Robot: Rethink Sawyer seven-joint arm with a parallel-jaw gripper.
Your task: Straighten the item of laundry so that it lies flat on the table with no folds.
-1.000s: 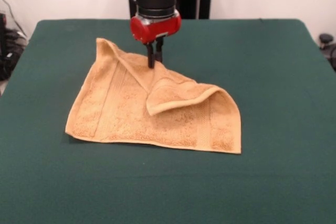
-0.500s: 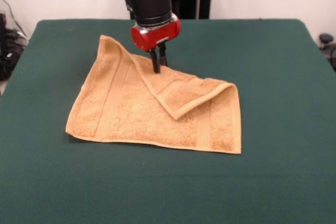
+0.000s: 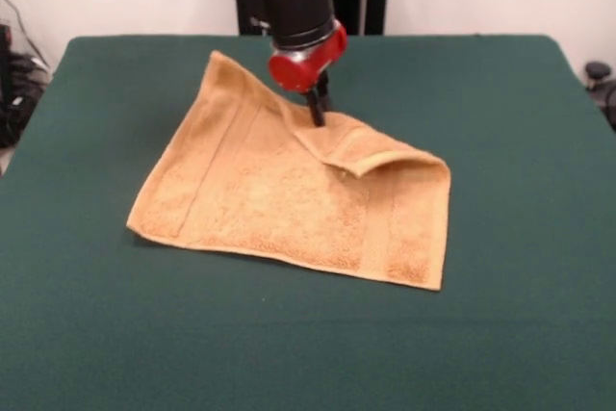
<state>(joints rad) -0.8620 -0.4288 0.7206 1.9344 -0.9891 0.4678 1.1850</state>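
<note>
One golden-tan washcloth [image 3: 289, 194] lies mostly flat on the dark green worktop [image 3: 520, 141], near its middle, with a small fold (a flap doubled over) at its far edge. The red arm's dark fingers [image 3: 317, 109] pinch the cloth at that fold, closed tight. Their tips are buried in the terry and hard to make out.

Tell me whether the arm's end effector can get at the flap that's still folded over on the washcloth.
Probably yes: the end effector is already down on the washcloth at the folded flap, apparently pinching it, and nothing else on the table blocks it.
</note>
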